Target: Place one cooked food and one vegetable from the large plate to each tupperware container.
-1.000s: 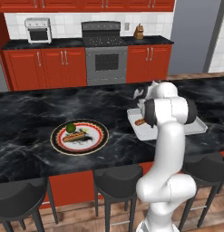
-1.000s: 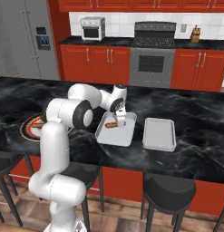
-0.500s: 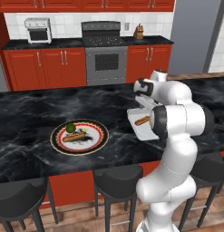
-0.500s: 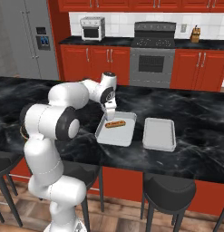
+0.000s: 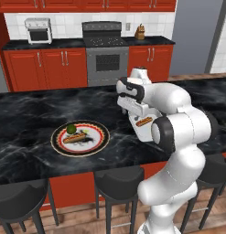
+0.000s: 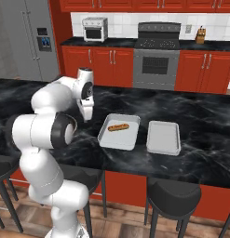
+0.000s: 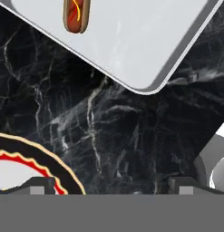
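Note:
The large plate (image 5: 93,145) lies on the black counter, with a green vegetable (image 5: 71,129) and a hot dog (image 5: 77,137) on it. One tupperware container (image 6: 117,138) holds a hot dog (image 6: 118,126); the other container (image 6: 163,137) beside it on the right has nothing in it. My gripper (image 6: 87,115) hangs open above bare counter between plate and near container, holding nothing. In the hand view the gripper (image 7: 112,186) has the container's corner (image 7: 145,50) and its hot dog (image 7: 75,16) above it, and the plate's rim (image 7: 45,161) at lower left.
Black bar stools (image 5: 116,180) line the counter's near edge. Behind the island stand red cabinets, a stove (image 6: 156,65), a toaster oven (image 6: 95,29), a knife block (image 6: 201,33) and a grey fridge (image 6: 28,39).
The gripper has left the hot dog lying in the near container, lifted, and swung left toward the plate. Plate and containers have not moved.

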Available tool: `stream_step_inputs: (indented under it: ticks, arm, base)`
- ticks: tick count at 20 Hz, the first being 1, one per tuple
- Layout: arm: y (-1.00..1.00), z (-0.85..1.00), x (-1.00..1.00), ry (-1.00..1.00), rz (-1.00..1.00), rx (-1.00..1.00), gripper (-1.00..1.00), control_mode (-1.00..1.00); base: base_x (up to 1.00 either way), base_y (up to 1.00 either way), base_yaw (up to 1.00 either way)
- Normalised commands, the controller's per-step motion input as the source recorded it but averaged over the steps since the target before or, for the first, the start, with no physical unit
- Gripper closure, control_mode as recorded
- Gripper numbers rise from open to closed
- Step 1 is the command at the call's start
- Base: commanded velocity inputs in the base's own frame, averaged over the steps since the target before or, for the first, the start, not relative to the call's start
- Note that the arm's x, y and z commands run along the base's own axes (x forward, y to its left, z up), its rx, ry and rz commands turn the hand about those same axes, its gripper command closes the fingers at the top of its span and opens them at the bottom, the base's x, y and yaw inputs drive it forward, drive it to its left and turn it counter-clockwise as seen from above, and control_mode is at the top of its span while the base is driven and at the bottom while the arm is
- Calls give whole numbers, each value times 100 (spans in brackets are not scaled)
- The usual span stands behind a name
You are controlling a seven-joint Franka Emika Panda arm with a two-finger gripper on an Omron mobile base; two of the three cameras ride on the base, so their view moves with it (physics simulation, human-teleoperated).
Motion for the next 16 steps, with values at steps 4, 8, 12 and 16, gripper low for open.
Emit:
stream_step_inputs:
  ticks: [4, 8, 12, 16]
  arm:
    - [97, 0, -49, 14, 0, 0, -100, -100]
    - [76, -2, -10, 0, 1, 0, -100, -100]
    - [59, -11, 2, -5, 2, 0, -100, -100]
    - [71, -13, 0, -2, 0, 0, -100, -100]
  base:
    - [0, 0, 0]
    - [0, 0, 0]
    - [0, 0, 0]
    - [0, 0, 0]
